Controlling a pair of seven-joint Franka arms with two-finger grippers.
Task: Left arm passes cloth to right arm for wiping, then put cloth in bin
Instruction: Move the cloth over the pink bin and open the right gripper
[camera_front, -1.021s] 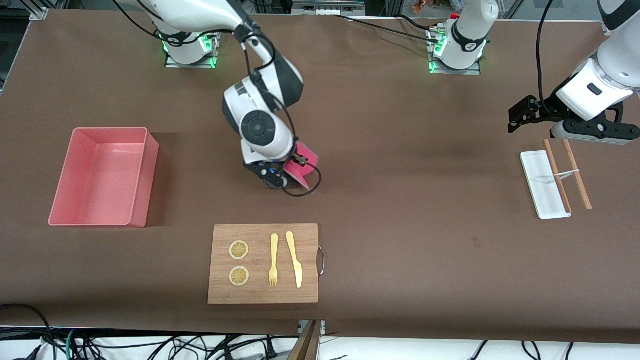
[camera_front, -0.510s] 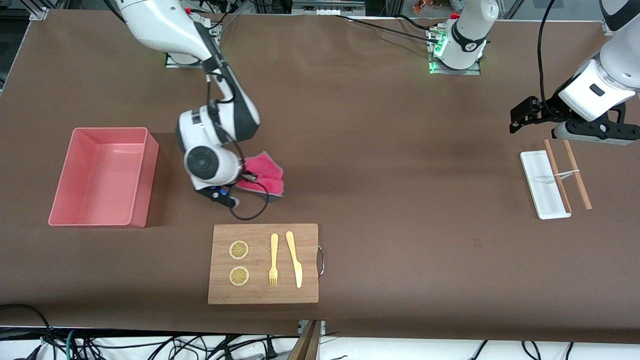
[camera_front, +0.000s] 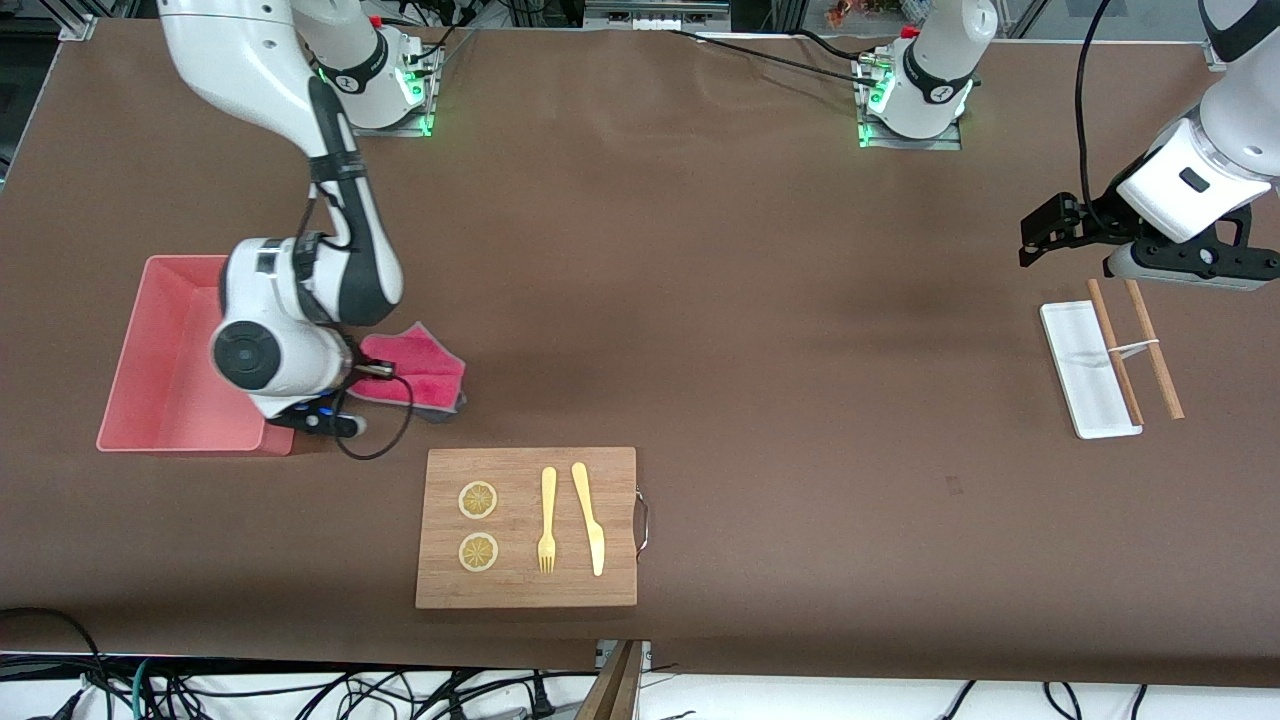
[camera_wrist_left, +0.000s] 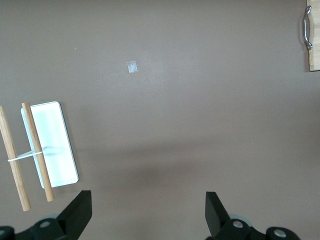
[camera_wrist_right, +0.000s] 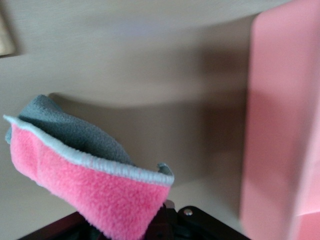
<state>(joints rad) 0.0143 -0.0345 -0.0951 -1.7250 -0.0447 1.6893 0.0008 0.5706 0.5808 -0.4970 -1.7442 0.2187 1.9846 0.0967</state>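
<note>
Cloth (camera_front: 412, 373) clamped in right gripper (camera_front: 362, 371) jaws, just beside bin (camera_front: 160, 350) wall, trailing away from it. Left gripper (camera_front: 1040, 235) waiting over counter end, jaws apart.

Cloth (camera_wrist_right: 95, 185) reads fuzzy fleece, pink face, grey back w/ pale stitched edge. Bin (camera_front: 165, 360) smooth pink plastic, slight sheen. Cutting board (camera_front: 525, 528) matt wood grain, metal handle (camera_wrist_left: 305, 27) shiny. Table cover (camera_front: 760, 300) matt brown.
</note>
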